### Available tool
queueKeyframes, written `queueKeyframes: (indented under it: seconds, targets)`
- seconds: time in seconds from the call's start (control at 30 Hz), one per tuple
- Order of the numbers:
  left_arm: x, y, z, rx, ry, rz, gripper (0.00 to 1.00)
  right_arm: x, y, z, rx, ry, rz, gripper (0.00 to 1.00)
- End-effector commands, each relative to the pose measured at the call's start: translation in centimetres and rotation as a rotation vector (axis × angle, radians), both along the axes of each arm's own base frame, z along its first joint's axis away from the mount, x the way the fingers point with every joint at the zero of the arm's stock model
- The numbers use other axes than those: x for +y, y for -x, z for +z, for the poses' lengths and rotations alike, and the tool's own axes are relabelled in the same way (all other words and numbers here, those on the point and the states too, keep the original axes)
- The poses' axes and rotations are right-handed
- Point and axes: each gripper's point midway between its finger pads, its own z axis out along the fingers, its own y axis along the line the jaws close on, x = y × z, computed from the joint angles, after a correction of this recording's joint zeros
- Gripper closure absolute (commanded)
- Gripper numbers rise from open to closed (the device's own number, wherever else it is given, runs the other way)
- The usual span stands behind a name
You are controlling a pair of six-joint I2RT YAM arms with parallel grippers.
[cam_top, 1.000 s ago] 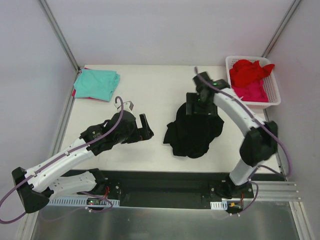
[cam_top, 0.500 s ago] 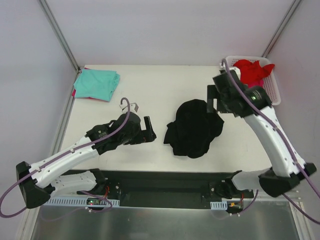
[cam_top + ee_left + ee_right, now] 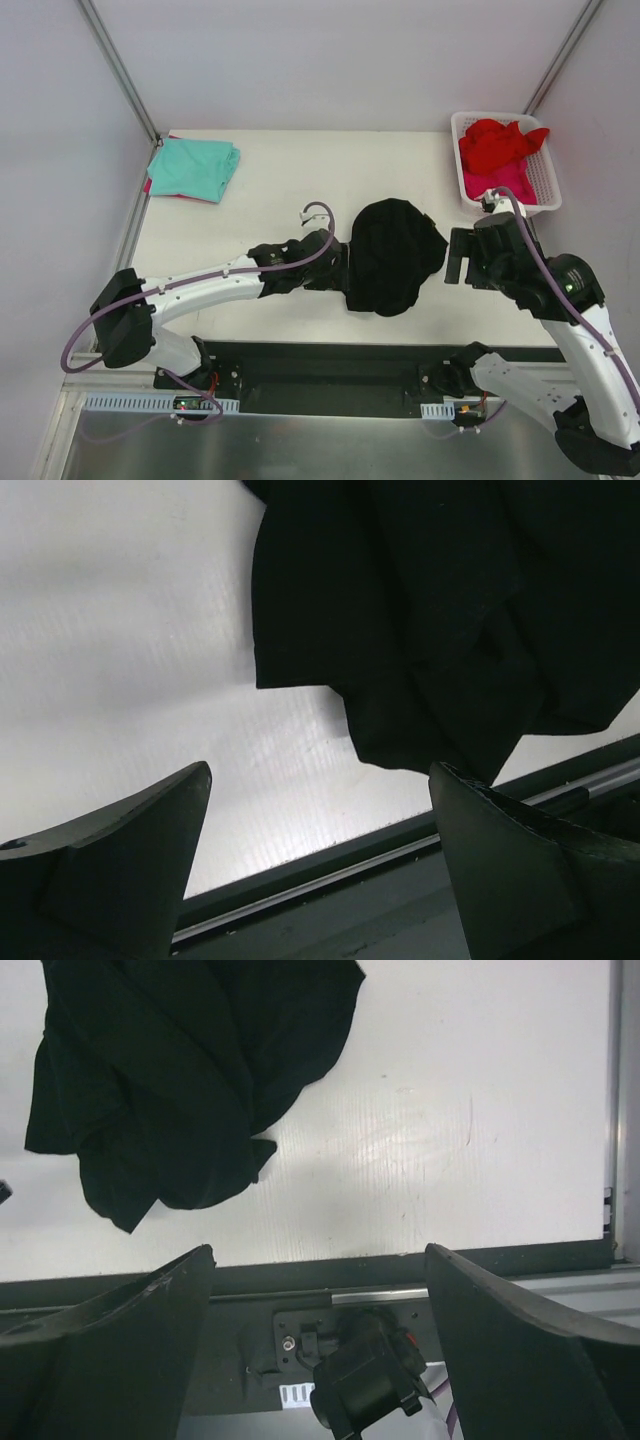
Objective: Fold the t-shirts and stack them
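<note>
From above: finds the black t-shirt [image 3: 392, 255] heaped in a crumpled mound on the tabletop [image 3: 290, 180], not yet spread flat. Puts the left gripper [image 3: 340, 268] right at that shirt's left edge, hard to make out against the dark cloth, and the right gripper [image 3: 455, 258] just off its right side, jaws spread and empty. Places the folded teal t-shirt [image 3: 193, 167] well off to the black one's far left, and the red t-shirt [image 3: 497, 143] and pink t-shirt [image 3: 502, 185] off to its far right, inside the white basket [image 3: 549, 190]. Through the left wrist: shows jaws wide apart with nothing between them, the black shirt's near hem just ahead and close to one finger. Through the right wrist: shows jaws likewise released over bare tabletop, the black cloth ahead and off to one side. Seems to call for spreading first: pinch a single layer at opposite outer edges, lift, then draw apart evenly before folding; risks bunching if several layers get caught. Reads no brand, label or writing anywhere.
</note>
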Motion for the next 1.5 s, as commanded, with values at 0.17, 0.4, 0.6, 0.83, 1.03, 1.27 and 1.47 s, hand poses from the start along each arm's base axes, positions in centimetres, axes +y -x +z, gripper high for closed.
queueKeyframes:
  seconds: [0.17,0.4,0.6,0.83,1.03,1.27,1.47]
  targets:
    - [-1.0,-2.1,1.5,-0.099,0.061,0.057,0.11,1.6,2.3,-3.6,0.088,-0.073,0.097,0.17]
    - [0.7,-1.2,-1.7,-0.035,0.044,0.149,0.2,2.0,2.5,-3.6,0.069,-0.116,0.106,0.17]
    - [1.3,-1.0,-4.7,0.017,0.025,0.239,0.32,2.0,3.1,-3.5,0.055,-0.135,0.119,0.17]
    - [-0.6,-2.2,-4.9,0.014,0.071,0.272,0.4,1.6,3.8,-3.5,0.048,-0.142,0.126,0.17]
    - [-0.3,-3.5,-5.2,-0.009,0.09,0.337,0.41,1.3,4.4,-3.2,0.033,-0.153,0.141,0.17]
    - [0.5,-4.3,-6.0,-0.037,0.097,0.422,0.41,1.4,4.7,-3.0,0.025,-0.164,0.161,0.17]
    - [0.7,-4.4,-7.5,-0.028,0.093,0.458,0.42,1.4,4.9,-2.2,0.005,-0.181,0.171,0.17]
